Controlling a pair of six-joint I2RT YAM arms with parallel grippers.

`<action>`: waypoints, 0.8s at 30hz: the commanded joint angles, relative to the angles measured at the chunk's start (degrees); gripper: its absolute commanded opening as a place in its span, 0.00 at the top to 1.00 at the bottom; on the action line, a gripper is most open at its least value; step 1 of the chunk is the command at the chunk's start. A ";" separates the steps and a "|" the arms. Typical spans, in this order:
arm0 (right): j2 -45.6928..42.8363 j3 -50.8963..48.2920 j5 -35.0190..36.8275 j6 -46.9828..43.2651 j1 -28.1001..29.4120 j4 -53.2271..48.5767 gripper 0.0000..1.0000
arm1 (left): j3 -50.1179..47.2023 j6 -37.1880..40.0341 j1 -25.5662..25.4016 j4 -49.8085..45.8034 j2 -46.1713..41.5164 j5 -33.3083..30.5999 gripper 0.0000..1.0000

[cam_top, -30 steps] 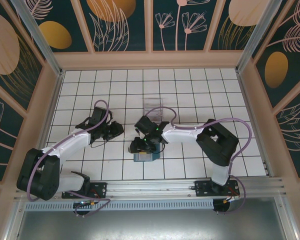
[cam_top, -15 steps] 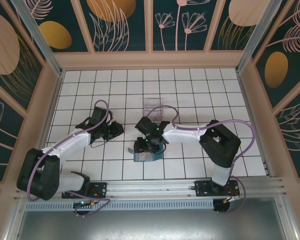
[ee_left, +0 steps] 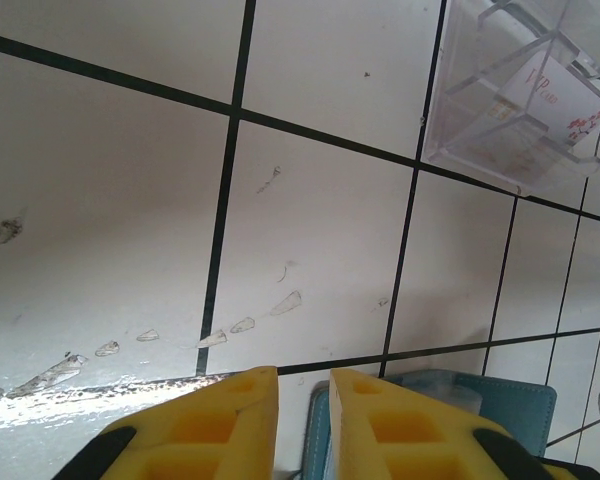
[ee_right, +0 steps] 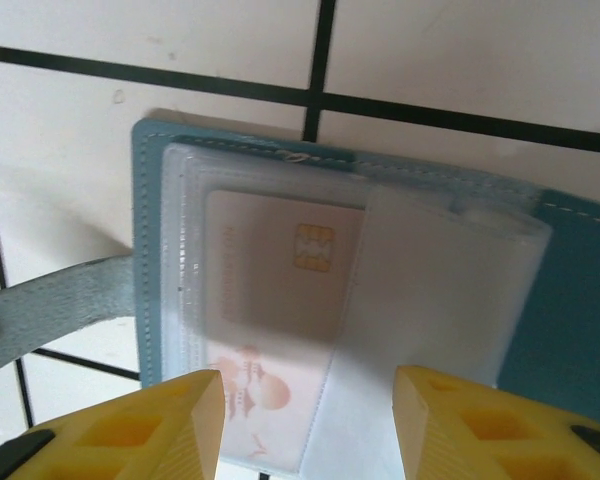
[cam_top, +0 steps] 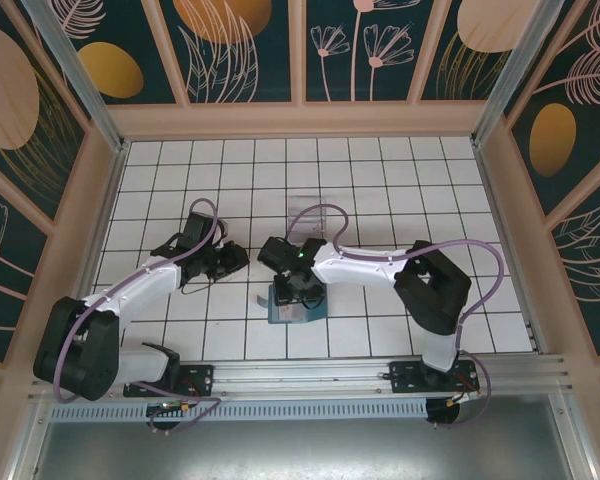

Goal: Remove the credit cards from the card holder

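The right tool (cam_top: 300,293) hangs over the card holder (cam_top: 294,314), which lies open on the tiled bench (cam_top: 400,180) just in front of the arm bases, a little left of centre. Compared with a second ago the right wrist has swung left and back, so more of the blue holder shows beneath it than before. The holder itself has not moved.

Seen from the right wrist, the yellow fingers (ee_right: 165,420) stand spread wide and grip nothing. Below them lies the whitish card (ee_right: 270,290), chip up, still tucked in a clear sleeve of the holder. The side tab (ee_right: 60,305) trails off to the left of that view.

The left arm sits where it was. The left tool (cam_top: 237,259) rests over bare tiles to the left of the holder, its fingers almost pressed together with only a thin slit between them and nothing in it. A clear plastic box (cam_top: 311,211) stands farther back on the bench, in the same spot as earlier.
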 commanded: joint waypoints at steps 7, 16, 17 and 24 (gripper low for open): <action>3.87 4.54 7.87 1.37 1.99 -9.28 0.45 | 1.39 0.87 0.22 -0.41 0.41 0.98 0.78; 4.67 7.23 12.92 2.41 2.69 -14.41 0.38 | 1.66 0.82 0.21 -0.59 0.76 1.05 0.78; 4.51 7.24 13.36 2.58 2.69 -14.78 0.37 | 1.78 0.88 0.25 -0.59 0.81 1.06 0.78; 3.18 6.90 15.42 3.34 2.76 -16.87 0.35 | 2.45 0.97 0.25 -0.94 1.30 1.01 0.78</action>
